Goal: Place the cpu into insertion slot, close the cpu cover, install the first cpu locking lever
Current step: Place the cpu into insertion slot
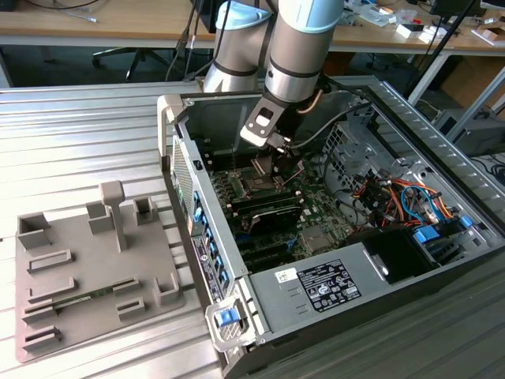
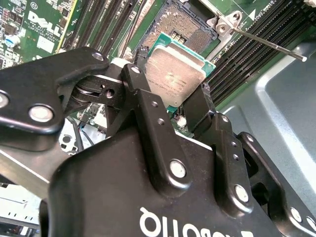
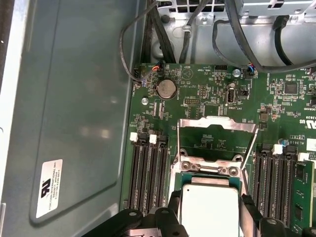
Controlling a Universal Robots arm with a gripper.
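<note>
Open grey metal computer case point(image 1: 217, 122) on a ribbed metal table point(image 1: 79, 134), with a flat grey holder plate point(image 1: 79, 268) beside it on the exterior view's left. The robot arm reaches down into the case, and its black two-fingered gripper point(image 1: 276, 162) hangs over the green motherboard point(image 3: 207, 94).

In both wrist views the gripper point(image 2: 170, 86) point(image 3: 211, 210) is clamped on the cpu point(image 2: 175, 74) point(image 3: 210, 205), a thin square chip with a silvery metal top and a green edge. One black finger point(image 2: 140, 94) presses each of two opposite sides, and the jaws are spread no wider than the chip.

The cpu is held clear of the board and is not seated. The insertion slot point(image 2: 180, 24), a dark square socket with a metal rim, lies just beyond it with its field of contacts uncovered.

The cpu cover point(image 3: 217, 123), a silvery square frame with a cut-out centre, is swung open on its hinge, away from the socket. A thin metal locking lever point(image 2: 269, 43) stands free near the slot's corner. Long black memory slots point(image 3: 148, 173) flank the socket on both sides.
</note>
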